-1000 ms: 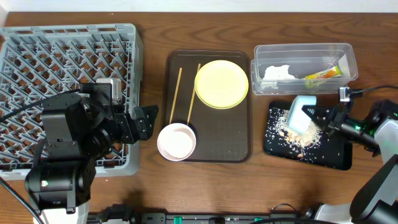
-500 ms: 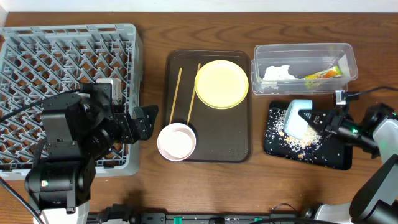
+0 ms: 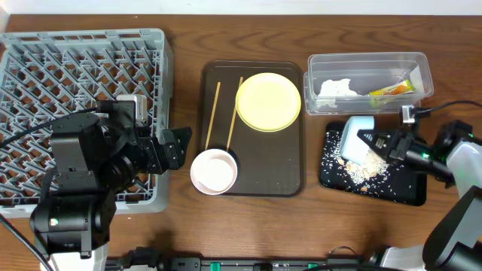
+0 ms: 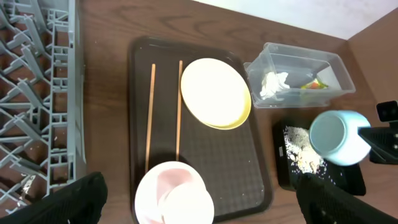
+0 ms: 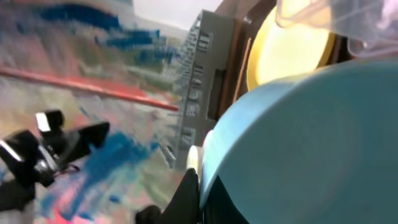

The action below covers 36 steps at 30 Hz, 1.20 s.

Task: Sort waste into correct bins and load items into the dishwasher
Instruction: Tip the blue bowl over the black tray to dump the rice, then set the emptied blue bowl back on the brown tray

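Note:
My right gripper (image 3: 376,142) is shut on the rim of the small light blue bowl (image 3: 354,138) and holds it tipped on its side over the flat black tray (image 3: 399,188), where pale food crumbs (image 3: 360,170) lie. The bowl fills the lower right of the right wrist view (image 5: 311,143). The clear tub (image 3: 422,69) holds the white napkin (image 3: 336,87) and the yellow-green wrapper (image 3: 392,89). The yellow plate (image 3: 268,101), chopsticks (image 3: 213,114) and white bowl (image 3: 214,171) rest on the dark brown tray (image 3: 290,177). My left gripper (image 3: 172,148) is open and empty beside the grey dish rack (image 3: 45,68).
The left arm's base stands over the rack's front right part. The rack fills the table's left side. Cables run at the far right by the right arm. The table's front edge is close below the brown tray.
My right gripper has carried the blue bowl leftward and slightly back over the black tray, tipping it further on its side. The left arm has not moved.

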### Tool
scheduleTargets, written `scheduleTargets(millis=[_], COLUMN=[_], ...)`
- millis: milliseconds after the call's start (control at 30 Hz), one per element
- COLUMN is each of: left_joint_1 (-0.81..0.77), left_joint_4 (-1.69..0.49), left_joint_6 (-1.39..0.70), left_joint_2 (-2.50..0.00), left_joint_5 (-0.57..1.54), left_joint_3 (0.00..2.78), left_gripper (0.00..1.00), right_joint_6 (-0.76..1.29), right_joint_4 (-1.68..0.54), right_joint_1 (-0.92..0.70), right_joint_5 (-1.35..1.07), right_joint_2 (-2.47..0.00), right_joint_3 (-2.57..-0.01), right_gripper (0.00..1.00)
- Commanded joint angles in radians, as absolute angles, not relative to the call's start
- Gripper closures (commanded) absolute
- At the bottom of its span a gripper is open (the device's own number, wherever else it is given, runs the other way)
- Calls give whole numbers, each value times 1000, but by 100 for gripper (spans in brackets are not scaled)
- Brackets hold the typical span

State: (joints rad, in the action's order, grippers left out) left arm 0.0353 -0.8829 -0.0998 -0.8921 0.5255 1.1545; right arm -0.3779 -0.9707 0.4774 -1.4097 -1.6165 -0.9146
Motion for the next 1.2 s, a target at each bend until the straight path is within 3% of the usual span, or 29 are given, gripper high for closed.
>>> scheduleTargets(millis=[0, 67, 133, 267, 333, 500, 700, 967, 1167], left_joint_1=[31, 31, 31, 31, 31, 31, 31, 31, 31], left_joint_4=[-882, -882, -882, -882, -882, -882, -882, -882, -882], left_joint_6=[-90, -90, -90, -90, -90, -90, -90, -90, -90], left_joint_2=[-893, -893, -893, -893, -893, -893, -893, -893, -893], left_joint_5=[542, 542, 542, 542, 542, 542, 542, 542, 542], left_joint_3=[1174, 1174, 1174, 1174, 1174, 1174, 1174, 1174, 1174], left_gripper=[2, 2, 2, 2, 2, 2, 2, 2, 2], right_joint_6=[-197, -338, -431, -64, -154, -154, -128, 223, 348], right_joint_4=[-931, -965, -957, -887, -923, -966, -982, -730, -673], right_joint_1=[464, 452, 441, 434, 412, 283, -88, -618, -745], right_joint_5=[-1359, -1486, -1454, -1205, -1274, -1191, -682, -123, 51], right_joint_2=[-1621, -1617, -1616, -1621, -1603, -1512, -1388, -1473, -1641], right_joint_3=[-918, -918, -918, -918, -926, -988, -1119, -1120, -1120], right_gripper=[99, 99, 99, 99, 99, 99, 99, 99, 99])
